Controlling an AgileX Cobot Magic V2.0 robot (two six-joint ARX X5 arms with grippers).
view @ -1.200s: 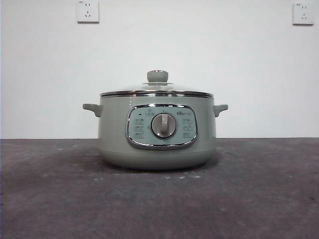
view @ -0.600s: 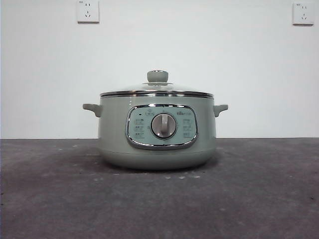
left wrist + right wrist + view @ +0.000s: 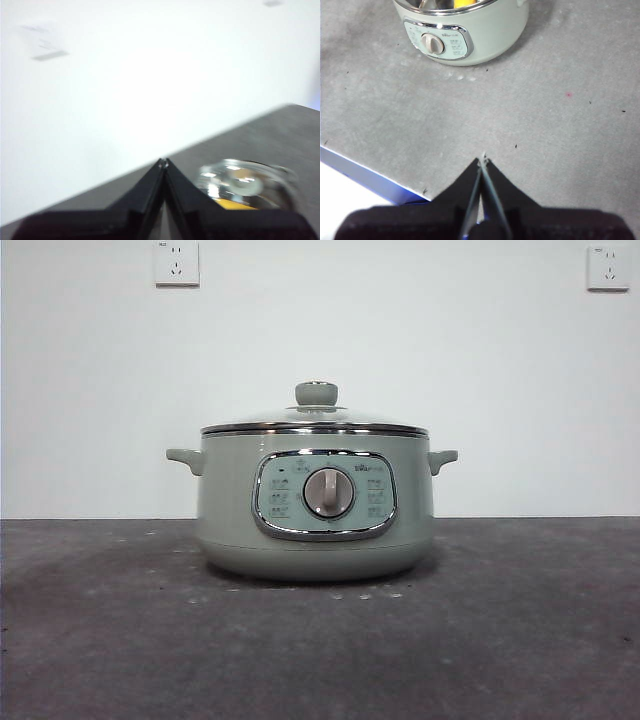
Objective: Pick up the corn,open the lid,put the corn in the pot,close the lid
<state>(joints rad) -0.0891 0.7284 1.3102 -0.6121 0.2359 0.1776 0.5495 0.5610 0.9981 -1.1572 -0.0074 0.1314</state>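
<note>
The sage-green pot [image 3: 315,505] stands in the middle of the grey table. The clear glass lid [image 3: 315,420] with its green knob sits on it. The corn [image 3: 465,3] lies inside the pot, a yellow patch under the glass; it also shows in the left wrist view [image 3: 234,203] beneath the lid [image 3: 245,185]. My left gripper [image 3: 163,161] is shut and empty, raised off to the side of the pot. My right gripper [image 3: 482,160] is shut and empty, above the table in front of the pot [image 3: 465,30]. Neither arm shows in the front view.
The table's front edge [image 3: 365,175] runs close to my right gripper. A white wall with two sockets [image 3: 176,262] stands behind the table.
</note>
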